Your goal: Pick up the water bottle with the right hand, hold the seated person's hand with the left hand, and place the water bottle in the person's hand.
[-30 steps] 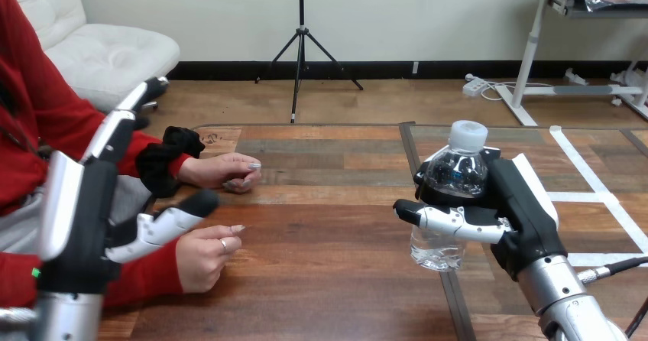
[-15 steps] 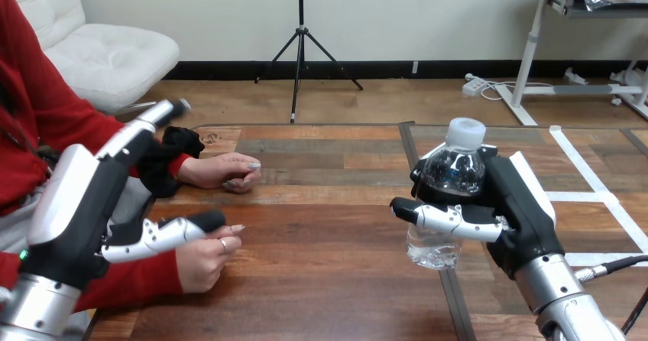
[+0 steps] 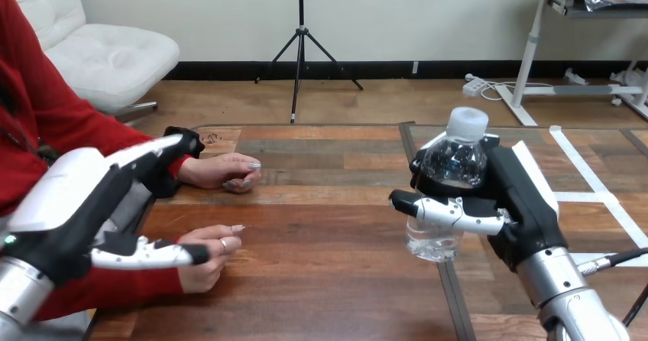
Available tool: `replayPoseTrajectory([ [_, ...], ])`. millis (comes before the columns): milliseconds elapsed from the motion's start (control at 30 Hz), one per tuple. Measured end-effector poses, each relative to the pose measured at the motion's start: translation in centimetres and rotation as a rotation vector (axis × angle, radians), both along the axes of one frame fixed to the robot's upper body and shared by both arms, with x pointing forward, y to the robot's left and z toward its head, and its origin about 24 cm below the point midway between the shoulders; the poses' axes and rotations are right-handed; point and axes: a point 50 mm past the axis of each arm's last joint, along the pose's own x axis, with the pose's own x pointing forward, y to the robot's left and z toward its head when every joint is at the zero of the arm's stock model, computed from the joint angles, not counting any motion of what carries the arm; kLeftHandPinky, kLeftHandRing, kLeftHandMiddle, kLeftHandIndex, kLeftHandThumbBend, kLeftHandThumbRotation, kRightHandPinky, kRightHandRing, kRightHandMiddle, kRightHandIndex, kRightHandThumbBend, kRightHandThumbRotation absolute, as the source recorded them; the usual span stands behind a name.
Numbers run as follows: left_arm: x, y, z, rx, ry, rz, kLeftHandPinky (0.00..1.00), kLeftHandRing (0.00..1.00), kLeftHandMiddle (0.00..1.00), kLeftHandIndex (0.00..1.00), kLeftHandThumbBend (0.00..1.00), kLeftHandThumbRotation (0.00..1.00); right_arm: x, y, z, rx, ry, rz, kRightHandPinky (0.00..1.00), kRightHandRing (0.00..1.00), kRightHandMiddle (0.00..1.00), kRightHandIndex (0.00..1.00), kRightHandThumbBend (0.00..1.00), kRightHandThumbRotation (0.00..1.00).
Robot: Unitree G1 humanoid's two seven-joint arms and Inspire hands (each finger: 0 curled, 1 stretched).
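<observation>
Grip on the water bottle [image 3: 456, 169] has hardly changed: the right robot hand [image 3: 523, 203] keeps fingers and thumb clamped round its clear body, cap up, over the right half of the surface [image 3: 328, 226] near a dark seam [image 3: 457, 303]. Its base clears the wood.

The real change is on the other side. The left robot hand [image 3: 76, 203] has tipped from upright to nearly flat and has dropped beside the person's nearer hand [image 3: 200, 278]. Its fingers are straight and spread apart, its thumb [image 3: 141, 255] hanging in front of that hand, not touching it. The hold has not begun yet.

The person's nearer hand is loosely closed, so it likely must open to take the bottle. Bare wood lies between bottle and hand. The person's farther hand [image 3: 225, 171] rests beyond, out of the way.
</observation>
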Motion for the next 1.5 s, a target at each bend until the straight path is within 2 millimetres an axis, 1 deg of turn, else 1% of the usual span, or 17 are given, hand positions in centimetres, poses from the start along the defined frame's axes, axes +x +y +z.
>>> replayPoseTrajectory([
  [100, 0.1, 0.5, 0.1, 0.068, 0.032, 0.015, 0.70, 0.78, 0.80, 0.85, 1.00, 0.57, 0.0, 0.0, 0.2, -0.002, -0.010, 0.002, 0.28, 0.33, 0.39, 0.40, 0.83, 0.00],
  [200, 0.2, 1.0, 0.2, 0.117, 0.060, 0.027, 0.70, 0.77, 0.80, 0.84, 1.00, 0.56, 0.0, 0.0, 0.5, -0.003, -0.020, 0.002, 0.27, 0.32, 0.39, 0.41, 0.83, 0.00],
  [300, 0.2, 1.4, 0.3, 0.151, 0.085, 0.036, 0.70, 0.76, 0.79, 0.84, 1.00, 0.53, 0.0, 0.0, 0.7, -0.002, -0.028, 0.002, 0.27, 0.32, 0.39, 0.41, 0.83, 0.00],
  [433, 0.3, 1.8, 0.5, 0.181, 0.121, 0.040, 0.71, 0.77, 0.80, 0.84, 1.00, 0.47, -0.1, 0.0, 0.8, -0.001, -0.035, 0.001, 0.27, 0.32, 0.39, 0.41, 0.83, 0.00],
  [633, 0.6, 2.2, 0.9, 0.226, 0.189, 0.040, 0.72, 0.78, 0.81, 0.84, 1.00, 0.42, -0.1, -0.1, 1.0, 0.000, -0.042, -0.002, 0.27, 0.32, 0.39, 0.41, 0.83, 0.00],
  [1000, 1.1, 2.6, 1.5, 0.309, 0.271, 0.020, 0.74, 0.79, 0.83, 0.85, 1.00, 0.33, -0.2, -0.6, 1.3, 0.019, -0.039, -0.018, 0.26, 0.31, 0.37, 0.40, 0.83, 0.00],
  [1267, 1.5, 2.5, 2.0, 0.352, 0.295, -0.002, 0.74, 0.80, 0.84, 0.86, 1.00, 0.32, -0.5, -1.0, 1.7, 0.014, -0.041, -0.028, 0.25, 0.29, 0.36, 0.40, 0.83, 0.00],
  [1500, 2.0, 2.3, 2.2, 0.365, 0.298, -0.018, 0.74, 0.80, 0.84, 0.86, 1.00, 0.29, -0.5, -1.2, 2.3, 0.000, -0.045, -0.026, 0.23, 0.27, 0.35, 0.39, 0.82, 0.00],
])
